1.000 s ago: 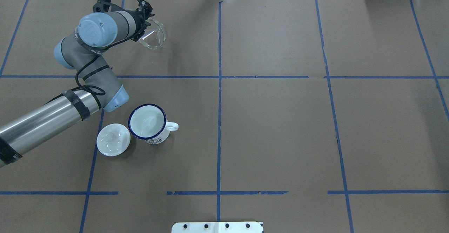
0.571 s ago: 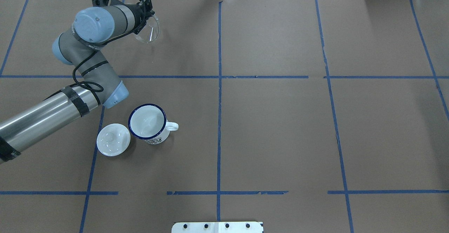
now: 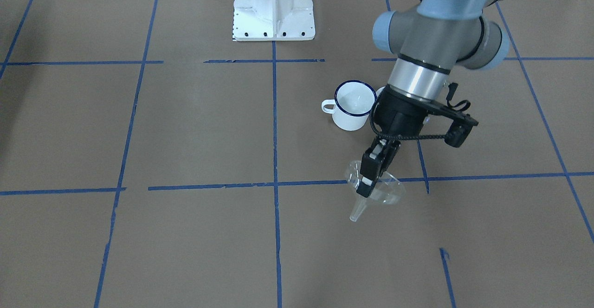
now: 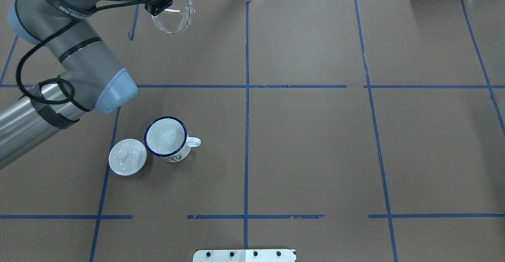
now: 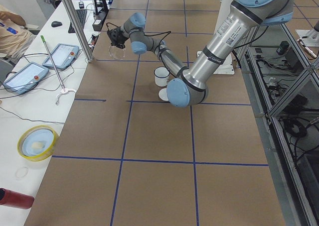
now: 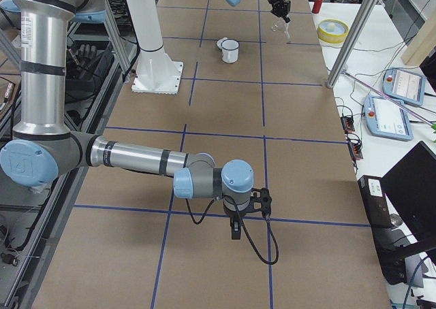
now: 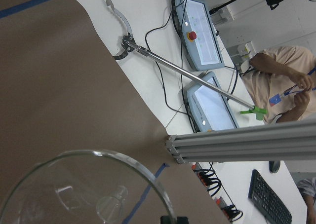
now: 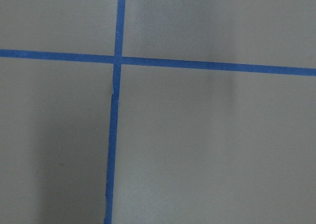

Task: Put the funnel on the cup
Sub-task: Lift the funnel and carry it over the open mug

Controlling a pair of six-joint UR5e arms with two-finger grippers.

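The clear funnel [image 3: 387, 195] hangs in the air with its spout tilted down, held by its rim in my shut left gripper [image 3: 365, 188]. In the overhead view the funnel [image 4: 175, 17] is near the table's far edge, well beyond the cup. Its rim fills the bottom of the left wrist view [image 7: 98, 194]. The white cup with a blue rim [image 4: 165, 137] stands upright and empty, handle to the right; it also shows in the front view [image 3: 353, 106]. My right gripper [image 6: 235, 227] shows only in the exterior right view, low over the table; I cannot tell if it is open or shut.
A round white knobbed lid [image 4: 127, 156] lies just left of the cup. The white base plate [image 3: 274, 16] is at the robot's side. A metal post [image 5: 75, 24], tablets and a yellow bowl [image 5: 37, 142] stand past the far edge.
My left arm has risen and carried the funnel up and toward the table's far edge. The cup and lid have not moved.
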